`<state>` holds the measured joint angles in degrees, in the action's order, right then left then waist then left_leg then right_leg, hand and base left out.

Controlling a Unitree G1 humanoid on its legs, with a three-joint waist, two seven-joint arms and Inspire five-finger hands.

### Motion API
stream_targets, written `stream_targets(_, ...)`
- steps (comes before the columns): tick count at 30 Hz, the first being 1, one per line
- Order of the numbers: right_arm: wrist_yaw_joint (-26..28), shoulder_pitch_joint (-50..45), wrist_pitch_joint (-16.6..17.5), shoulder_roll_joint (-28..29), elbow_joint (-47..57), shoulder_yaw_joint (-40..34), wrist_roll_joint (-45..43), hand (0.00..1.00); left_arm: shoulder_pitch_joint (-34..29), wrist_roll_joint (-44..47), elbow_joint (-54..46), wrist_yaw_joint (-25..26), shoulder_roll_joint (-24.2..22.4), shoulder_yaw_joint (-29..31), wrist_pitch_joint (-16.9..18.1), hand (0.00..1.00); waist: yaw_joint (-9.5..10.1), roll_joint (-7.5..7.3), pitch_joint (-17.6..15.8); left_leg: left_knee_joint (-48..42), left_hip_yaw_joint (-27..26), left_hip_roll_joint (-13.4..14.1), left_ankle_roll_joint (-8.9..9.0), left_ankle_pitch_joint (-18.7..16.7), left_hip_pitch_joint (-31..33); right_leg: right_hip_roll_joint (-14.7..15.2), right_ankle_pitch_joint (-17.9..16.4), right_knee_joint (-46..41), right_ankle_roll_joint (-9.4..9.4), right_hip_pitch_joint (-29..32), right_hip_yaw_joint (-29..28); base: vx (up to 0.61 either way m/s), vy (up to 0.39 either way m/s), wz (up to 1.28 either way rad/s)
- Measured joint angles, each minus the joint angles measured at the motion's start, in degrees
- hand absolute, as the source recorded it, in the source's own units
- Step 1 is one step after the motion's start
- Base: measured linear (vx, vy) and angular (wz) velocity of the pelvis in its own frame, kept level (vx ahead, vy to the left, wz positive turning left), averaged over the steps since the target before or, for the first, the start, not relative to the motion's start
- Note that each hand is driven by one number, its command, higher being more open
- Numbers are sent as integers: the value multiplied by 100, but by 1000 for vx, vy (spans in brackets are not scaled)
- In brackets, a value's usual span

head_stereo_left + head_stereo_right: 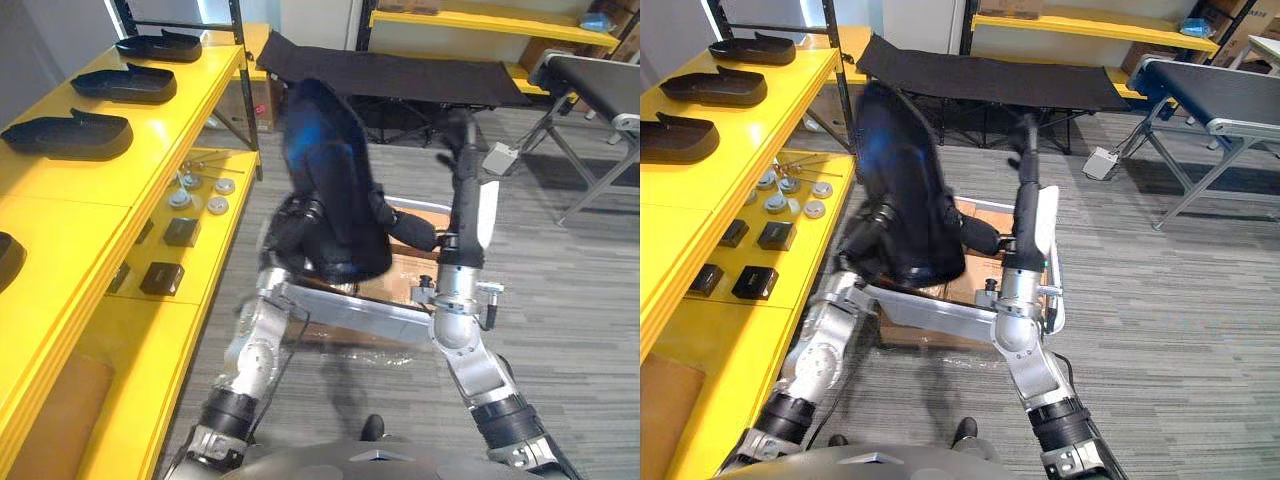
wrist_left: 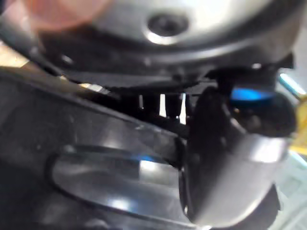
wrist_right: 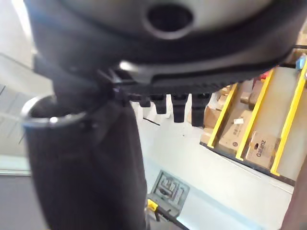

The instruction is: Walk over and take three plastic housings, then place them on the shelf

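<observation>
Well, yellow shelf point(image 1: 100, 190): runs down the robot's left side, top level and a lower level both in view.
Black cot point(image 1: 400, 75): one, stretched across the back, with one conveyor point(image 1: 595, 75) off to its right.
Held housing point(image 1: 335, 190): there it is, one big glossy black shell up in front of the robot's chest, between the two hands and above a light grey tote with cardboard boxes in it on the floor.
Held housing, axis: long axis close to upright, standing on end, top end tipped a little toward the robot's left and the shelf.
Shelved housings point(image 1: 125, 85): four on the top level in a row, three whole and one cut off at the near left edge, each lying flat with its long axis across the shelf.
Left hand point(image 1: 293, 228): at the shell's lower left edge, fingers curled onto it; the left wrist view has the thumb lying against the shiny black surface.
Right hand point(image 1: 463, 215): upright just right of the shell, fingers straight and pointing up; whether it touches the shell, I cannot tell.
Black boxes point(image 1: 777, 236): four small ones on the lower level, two by two.
Silver discs point(image 1: 775, 203): a small cluster beyond the boxes, too small to count surely.
</observation>
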<state>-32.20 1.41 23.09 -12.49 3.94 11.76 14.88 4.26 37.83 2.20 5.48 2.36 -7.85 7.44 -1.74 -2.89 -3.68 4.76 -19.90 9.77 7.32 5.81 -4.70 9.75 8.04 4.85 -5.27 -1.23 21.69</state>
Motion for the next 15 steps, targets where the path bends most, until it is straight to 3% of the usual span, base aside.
stream_targets(5,41,-731,171,599,745,-1187,-1282,100,-766,-1442,-539,1160,-67,1254,451,0,5,100,59,0,60,-3,-6,-22,-6,4,-36,0,1,-68,86,22,7,8)
stream_targets(9,764,-1207,338,651,1162,-1617,-2560,100,-1176,-2305,-824,2013,-75,1686,619,0,1,111,66,1,82,-2,6,-56,-29,6,-96,1,33,-109,119,7,4,5)
stream_targets(13,1623,-1583,255,790,1190,-1569,-3099,100,-1210,-2558,-954,2255,-185,1675,704,0,-3,134,79,2,73,0,21,-113,-28,9,-111,1,31,-105,127,0,0,0)
stream_targets(15,2083,-1873,-144,884,1169,-1558,-3276,100,-1373,-2540,-1038,2139,-226,1658,965,0,-34,179,105,2,62,0,24,-125,-9,12,-114,1,33,-82,127,0,0,0)
